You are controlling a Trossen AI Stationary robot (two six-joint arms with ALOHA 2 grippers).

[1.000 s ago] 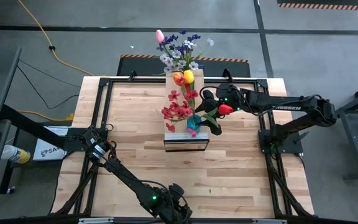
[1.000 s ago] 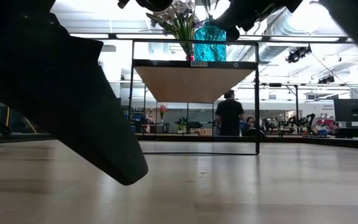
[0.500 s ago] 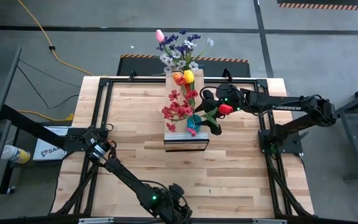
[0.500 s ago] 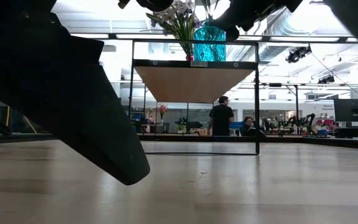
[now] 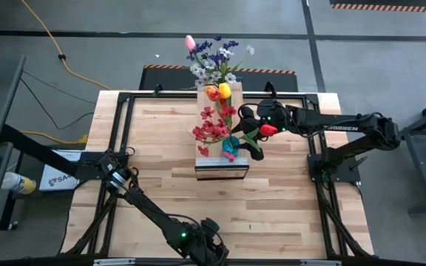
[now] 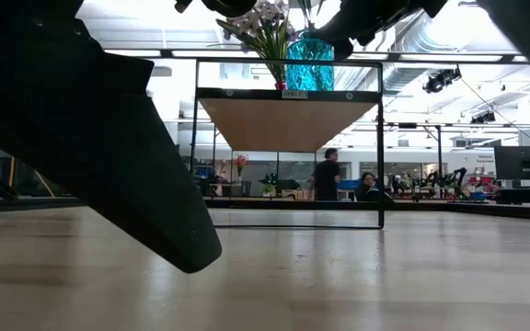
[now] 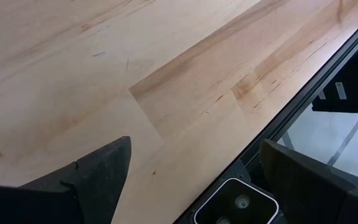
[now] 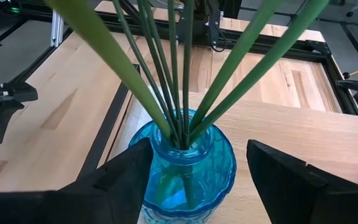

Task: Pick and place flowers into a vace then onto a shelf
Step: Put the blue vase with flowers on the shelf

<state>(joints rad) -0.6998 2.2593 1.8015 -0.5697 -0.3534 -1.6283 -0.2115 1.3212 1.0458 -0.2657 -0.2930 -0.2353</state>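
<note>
The translucent turquoise glass vase (image 8: 185,171) carries a faceted diamond pattern and holds plain green stems. The artificial flowers (image 5: 217,89) show pink, orange, yellow and red tulips, with purple, white and red small-blossom sprays. The pale wood-plank shelf (image 5: 221,164) matches the light, streaked desk (image 7: 104,74); both arms are black.

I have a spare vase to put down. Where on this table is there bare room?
The table is bare left of the shelf, up to the black frame, and along the right part of the near side. It is crowded at the shelf: the blue vase of flowers stands there, with the right end effector around it.
</note>
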